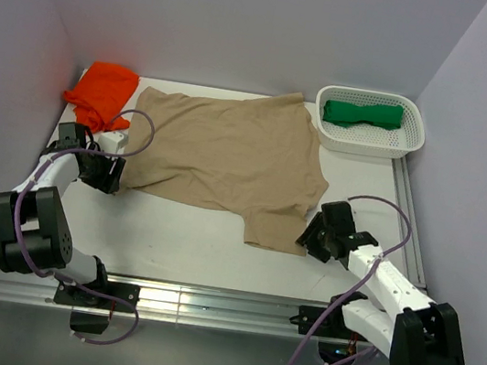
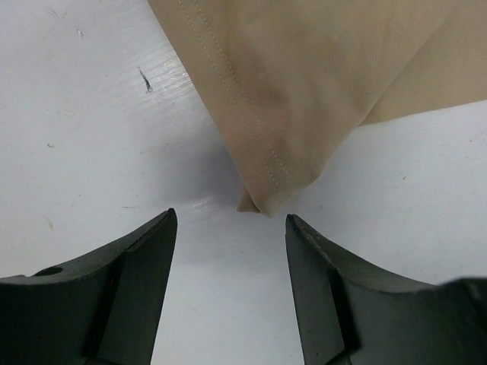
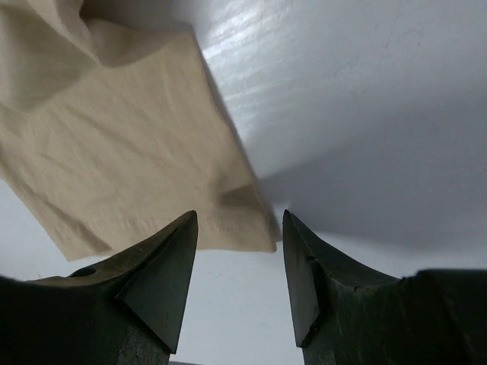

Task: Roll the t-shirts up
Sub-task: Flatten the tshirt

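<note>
A tan t-shirt [image 1: 229, 157] lies spread flat in the middle of the table. My left gripper [image 1: 117, 176] stands open at its near left corner. In the left wrist view that corner [image 2: 262, 194] ends just ahead of the gripper [image 2: 230, 219], with nothing between the fingers. My right gripper [image 1: 309, 239] is open at the shirt's near right corner. In the right wrist view the hemmed corner [image 3: 228, 228] lies between the tips of the gripper [image 3: 240, 217], ungripped. An orange t-shirt [image 1: 102, 91] lies bunched at the back left. A green t-shirt [image 1: 363, 114] is rolled in the basket.
A white perforated basket [image 1: 409, 144] stands at the back right corner. Lilac walls close in the table on the left, back and right. An aluminium rail [image 1: 205, 306] runs along the near edge by the arm bases. Bare white table [image 1: 178, 242] shows in front of the tan shirt.
</note>
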### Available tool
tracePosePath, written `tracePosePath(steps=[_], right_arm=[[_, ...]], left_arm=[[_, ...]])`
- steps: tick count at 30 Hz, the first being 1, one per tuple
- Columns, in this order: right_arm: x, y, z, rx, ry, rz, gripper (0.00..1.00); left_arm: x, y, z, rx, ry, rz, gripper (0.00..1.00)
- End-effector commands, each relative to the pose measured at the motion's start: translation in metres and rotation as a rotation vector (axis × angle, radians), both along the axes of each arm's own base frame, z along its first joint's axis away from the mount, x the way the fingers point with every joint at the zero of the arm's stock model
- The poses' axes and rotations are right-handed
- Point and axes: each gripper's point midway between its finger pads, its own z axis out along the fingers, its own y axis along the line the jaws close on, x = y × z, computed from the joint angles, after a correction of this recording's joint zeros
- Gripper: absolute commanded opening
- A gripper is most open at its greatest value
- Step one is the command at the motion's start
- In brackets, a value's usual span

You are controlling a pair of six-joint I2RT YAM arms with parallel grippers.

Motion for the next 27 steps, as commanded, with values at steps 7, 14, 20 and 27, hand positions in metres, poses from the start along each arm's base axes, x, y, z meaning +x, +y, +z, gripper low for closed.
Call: tracePosePath(steps=[7,14,20,27], right_arm=[[-0.019,0.006,-0.002,0.014,0.017,-0.005,0.48],[-0.007,0.006,0.01,0.017,-0.034,-0.037,0.0],[0.0,0.001,0.06,0.016,-0.134,-0.047,0.0],[-0.004,0.004,0.097,0.062,-0.208,-0.032,0.0]], left_arm=[[0.009,0.002,0.014,0.02,-0.047,-0.021,0.64],[0.008,-0.002,0.012,0.002,-0.034,-0.027,0.64],[-0.002,-0.01,0.012,-0.024,-0.011,-0.077,0.66],[-0.007,-0.013,0.003,-0.03,0.012,-0.111,0.74]])
